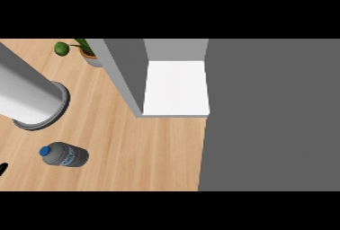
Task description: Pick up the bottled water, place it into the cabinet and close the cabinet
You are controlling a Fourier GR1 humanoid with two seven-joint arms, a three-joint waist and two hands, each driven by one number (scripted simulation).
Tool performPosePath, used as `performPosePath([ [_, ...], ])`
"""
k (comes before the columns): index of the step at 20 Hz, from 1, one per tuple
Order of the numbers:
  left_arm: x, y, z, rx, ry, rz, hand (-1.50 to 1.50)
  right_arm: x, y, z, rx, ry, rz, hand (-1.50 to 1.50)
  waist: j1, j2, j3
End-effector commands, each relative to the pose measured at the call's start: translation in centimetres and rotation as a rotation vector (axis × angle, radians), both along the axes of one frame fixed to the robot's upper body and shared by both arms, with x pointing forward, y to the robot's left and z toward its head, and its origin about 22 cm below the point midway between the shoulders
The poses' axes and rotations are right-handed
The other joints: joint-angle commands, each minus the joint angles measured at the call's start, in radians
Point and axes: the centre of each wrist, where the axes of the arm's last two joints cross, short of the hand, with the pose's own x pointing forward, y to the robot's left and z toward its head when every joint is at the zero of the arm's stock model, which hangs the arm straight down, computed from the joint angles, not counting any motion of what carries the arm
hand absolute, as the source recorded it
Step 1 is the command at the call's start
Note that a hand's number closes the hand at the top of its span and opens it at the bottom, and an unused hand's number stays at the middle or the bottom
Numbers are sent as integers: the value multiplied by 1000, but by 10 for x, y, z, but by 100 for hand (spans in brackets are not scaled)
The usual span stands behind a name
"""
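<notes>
The bottled water [64, 155] sits unheld on the counter [146, 148]; best to wrap its body squarely before lifting. The left hand [2, 168] barely shows; I cannot tell its state.

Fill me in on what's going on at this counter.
Nothing holds the bottled water yet: it sits on the wooden counter, blue cap pointing left. The cabinet beyond it is open, its door swung out and its white shelf showing. A black sliver at the view's left edge is probably the left hand, apart from the bottle. The right hand is out of view.
</notes>
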Motion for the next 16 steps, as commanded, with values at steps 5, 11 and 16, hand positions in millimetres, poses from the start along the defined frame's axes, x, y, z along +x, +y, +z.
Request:
performPosePath([
  [5,25,29,-26,46,10,52,-150,-9,-11,-13,2,-8,12,-150,-6,0,0],
  [11,46,45,-46,108,9,36,-150,6,-8,-15,-6,-2,-2,-150,-2,2,0],
  [16,65,43,-88,101,77,44,-150,-19,-6,-15,4,-15,42,-150,-14,1,-1],
])
